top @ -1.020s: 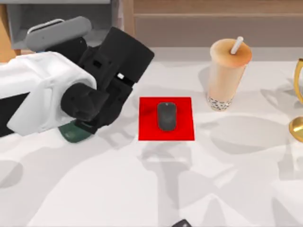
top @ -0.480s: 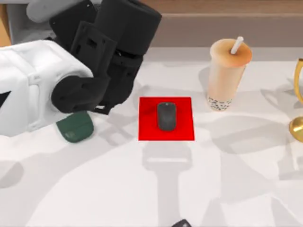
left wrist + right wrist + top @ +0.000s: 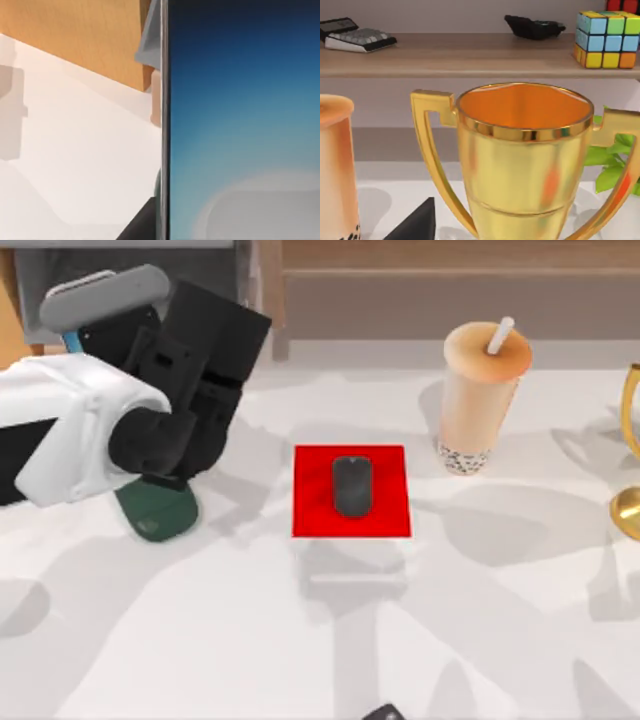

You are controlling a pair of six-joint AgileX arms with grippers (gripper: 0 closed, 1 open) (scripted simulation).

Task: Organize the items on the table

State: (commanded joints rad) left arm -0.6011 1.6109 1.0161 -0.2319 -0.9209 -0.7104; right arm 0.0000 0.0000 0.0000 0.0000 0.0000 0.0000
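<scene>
The mouse [image 3: 352,486] is seen lying at the centre of a red mat [image 3: 351,491] near the middle of the table [image 3: 250,640]. At about two o'clock from the mouse, well apart from it, the bubble-tea cup [image 3: 480,400] stands upright with its straw [image 3: 499,336] tilted to the right. At the table's right edge, at three o'clock from the mat, part of a gold trophy [image 3: 630,460] is seen; in the right wrist view the trophy [image 3: 525,165] stands close in front, with the cup [image 3: 337,170] beside it and a shelf behind carrying a calculator [image 3: 355,36], a dark object [image 3: 535,26] and a colour cube [image 3: 607,39].

At nine o'clock from the mat, a dark green object [image 3: 158,510] lies on the table, partly covered by the left arm [image 3: 110,430], which hangs above it. In the left wrist view the smartphone [image 3: 245,120] with its blue-white screen is held very close to the camera; how the left jaws stand cannot be told.
</scene>
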